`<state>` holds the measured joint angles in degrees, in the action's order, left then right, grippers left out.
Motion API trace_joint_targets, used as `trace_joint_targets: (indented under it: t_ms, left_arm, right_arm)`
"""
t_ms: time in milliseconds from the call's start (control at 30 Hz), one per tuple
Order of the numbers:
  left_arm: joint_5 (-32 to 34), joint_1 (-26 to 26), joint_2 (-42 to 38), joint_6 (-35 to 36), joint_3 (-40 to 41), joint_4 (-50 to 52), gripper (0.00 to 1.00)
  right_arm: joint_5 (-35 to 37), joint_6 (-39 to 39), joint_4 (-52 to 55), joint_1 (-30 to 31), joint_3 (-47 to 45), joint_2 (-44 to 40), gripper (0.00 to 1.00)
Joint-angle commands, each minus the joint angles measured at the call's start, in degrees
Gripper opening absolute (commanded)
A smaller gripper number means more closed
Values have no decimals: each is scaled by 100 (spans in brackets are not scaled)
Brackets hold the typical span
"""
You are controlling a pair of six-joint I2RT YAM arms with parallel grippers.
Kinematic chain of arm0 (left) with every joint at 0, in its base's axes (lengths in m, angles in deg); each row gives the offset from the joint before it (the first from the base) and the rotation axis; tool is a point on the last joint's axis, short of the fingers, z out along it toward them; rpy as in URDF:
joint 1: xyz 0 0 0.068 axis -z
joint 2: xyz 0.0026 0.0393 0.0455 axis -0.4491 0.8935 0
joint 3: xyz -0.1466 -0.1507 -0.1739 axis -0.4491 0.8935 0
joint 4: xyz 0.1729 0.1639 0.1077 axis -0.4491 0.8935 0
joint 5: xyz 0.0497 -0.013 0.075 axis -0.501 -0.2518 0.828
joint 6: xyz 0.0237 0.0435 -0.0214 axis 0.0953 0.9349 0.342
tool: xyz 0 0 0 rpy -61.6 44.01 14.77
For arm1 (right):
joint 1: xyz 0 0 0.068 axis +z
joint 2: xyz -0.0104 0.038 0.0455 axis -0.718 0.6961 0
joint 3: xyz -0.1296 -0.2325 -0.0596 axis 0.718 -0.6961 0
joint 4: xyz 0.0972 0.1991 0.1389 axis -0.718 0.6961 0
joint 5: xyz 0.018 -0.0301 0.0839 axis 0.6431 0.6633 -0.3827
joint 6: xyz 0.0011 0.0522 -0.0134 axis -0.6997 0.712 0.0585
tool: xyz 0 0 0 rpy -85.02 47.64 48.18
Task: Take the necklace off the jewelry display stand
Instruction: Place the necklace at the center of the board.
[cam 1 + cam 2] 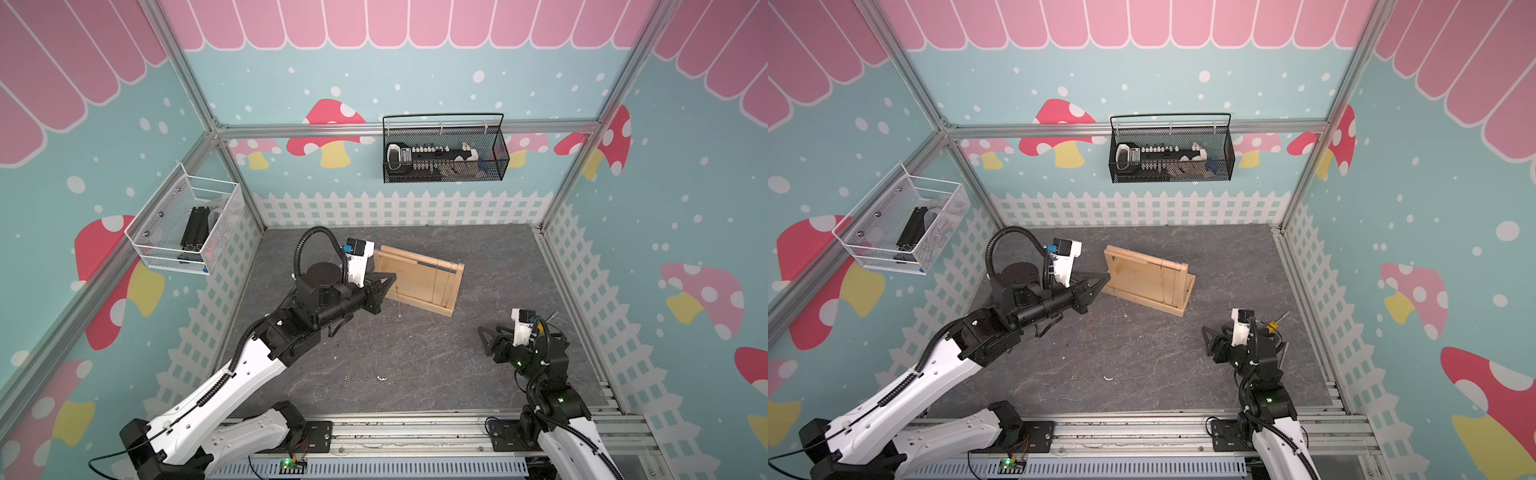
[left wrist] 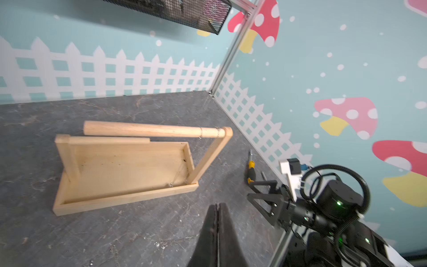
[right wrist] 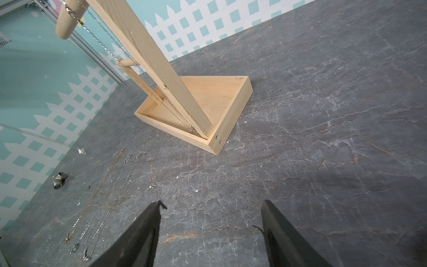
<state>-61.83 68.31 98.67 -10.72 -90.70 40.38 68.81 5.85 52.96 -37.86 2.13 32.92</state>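
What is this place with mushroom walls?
Likely a robot practice booth: two robot arms fixed to a metal rail, an aluminium frame round the table, and a jewelry display stand to work on.

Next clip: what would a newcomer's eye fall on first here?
The pale wooden stand in the middle, with silver chains hanging at one end of its rail. On the grey table lie loose chains, one gold, stretched side by side, and the left end effector, shut, points at the stand's other end.
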Motion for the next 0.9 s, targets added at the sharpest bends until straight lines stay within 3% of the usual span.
trace_joint_targets:
  t_ms: [0, 267, 500, 867]
  left_arm:
    - [-411, 238, -248, -262, 200, 374, 0]
    - [-1023, 967, -547, -407, 601, 428, 0]
    - [-346, 1941, -835, -548, 929, 421, 0]
    - [110, 2604, -755, -586, 1221, 247, 0]
  right_arm:
    - [-18, -20, -98, 42, -30, -50, 70]
    - [3, -20, -55, 44, -32, -100, 71]
    - [-17, -20, -59, 52, -52, -133, 71]
    - [-19, -9, 52, 41, -62, -292, 71]
